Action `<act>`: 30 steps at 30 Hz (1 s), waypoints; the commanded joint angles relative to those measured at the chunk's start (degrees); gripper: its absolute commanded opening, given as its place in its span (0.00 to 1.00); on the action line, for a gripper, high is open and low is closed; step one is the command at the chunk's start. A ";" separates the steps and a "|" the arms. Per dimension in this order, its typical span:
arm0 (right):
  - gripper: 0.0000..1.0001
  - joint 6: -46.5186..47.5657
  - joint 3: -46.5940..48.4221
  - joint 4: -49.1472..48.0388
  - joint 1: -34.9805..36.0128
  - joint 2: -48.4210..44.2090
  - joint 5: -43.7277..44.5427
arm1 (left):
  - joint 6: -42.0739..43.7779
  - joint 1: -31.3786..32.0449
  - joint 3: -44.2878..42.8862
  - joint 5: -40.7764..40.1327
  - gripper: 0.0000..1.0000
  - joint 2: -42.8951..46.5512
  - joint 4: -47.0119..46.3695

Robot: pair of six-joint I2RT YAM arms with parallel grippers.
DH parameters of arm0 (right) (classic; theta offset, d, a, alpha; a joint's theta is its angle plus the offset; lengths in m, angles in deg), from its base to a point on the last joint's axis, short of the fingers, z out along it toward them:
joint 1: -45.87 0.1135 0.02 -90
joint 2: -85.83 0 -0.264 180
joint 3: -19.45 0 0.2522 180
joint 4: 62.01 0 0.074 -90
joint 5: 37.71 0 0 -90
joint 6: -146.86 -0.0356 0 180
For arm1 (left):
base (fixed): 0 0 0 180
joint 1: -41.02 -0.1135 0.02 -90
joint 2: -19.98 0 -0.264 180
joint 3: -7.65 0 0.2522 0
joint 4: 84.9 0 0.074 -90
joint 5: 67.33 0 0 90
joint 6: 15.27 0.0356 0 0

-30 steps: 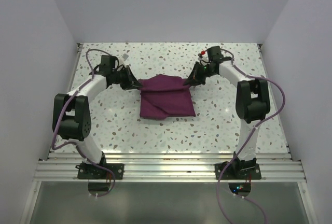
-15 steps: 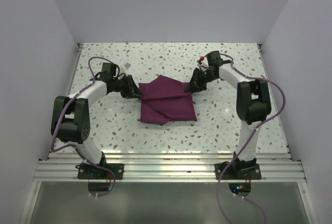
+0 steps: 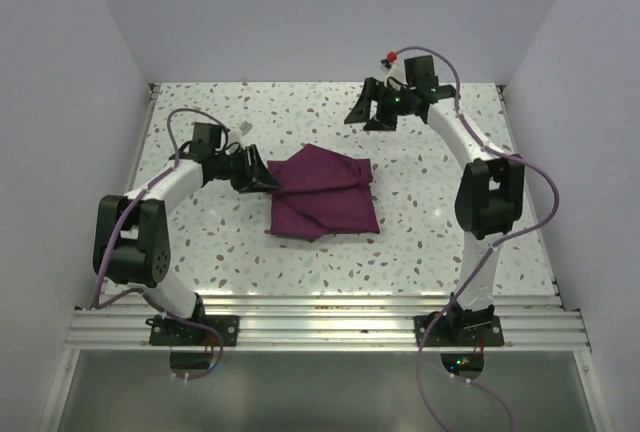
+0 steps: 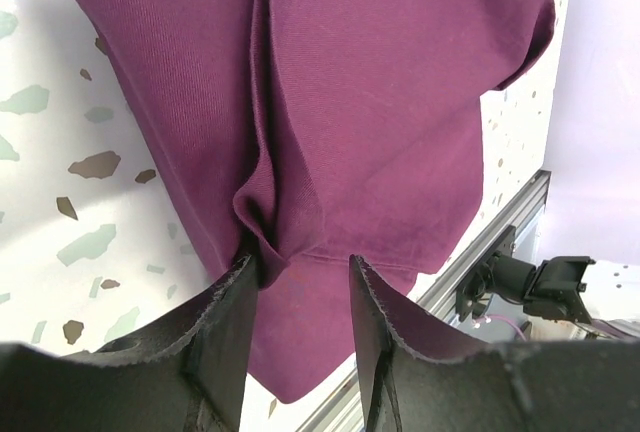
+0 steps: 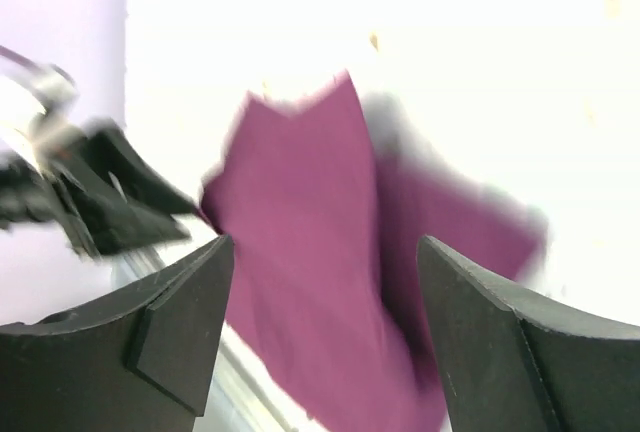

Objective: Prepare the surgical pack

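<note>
Right arm first: since a second ago it has let go of the cloth's far right corner and swung up and away, so the right gripper (image 3: 362, 117) now hangs over the far side of the speckled table (image 3: 430, 242), well apart from the bundle. Its jaws stand wide apart with nothing between them; the wrist view is blurred, but only the cloth far below shows through the gap. The left arm has hardly shifted. The left gripper (image 4: 300, 267) sits low at the bundle's left edge, its jaws parted, and a puckered ridge of fabric rests against one fingertip without being clamped.

The dark-purple cloth (image 3: 325, 200) lies near the middle of the table as a folded, roughly square packet, with overlapping flaps laid across its top and one corner curling up on the side away from the left wrist camera. No tray, gauze, scissors or tweezers show anywhere – whether they lie wrapped inside cannot be told from these views.

Judged from how things lie, the wrapping looks unfinished, though the flaps are folded over and both grippers have released. What seems next is more handling of the cloth – the right gripper taking hold of its pointed far edge, while the left arm stays at the left edge.
</note>
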 commanded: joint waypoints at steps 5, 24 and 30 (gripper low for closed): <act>0.78 3.82 22.93 -2.10 3.52 19.63 -3.63 | 2.67 0.26 0.23 -0.80 0.46 2.83 1.26; 0.64 0.66 32.19 -4.03 9.59 33.55 -14.08 | 2.05 0.18 4.53 -0.54 0.47 5.91 -0.85; 0.31 -0.66 30.95 -5.52 9.59 32.32 -15.67 | 1.79 0.09 4.18 -0.72 0.47 5.91 -0.94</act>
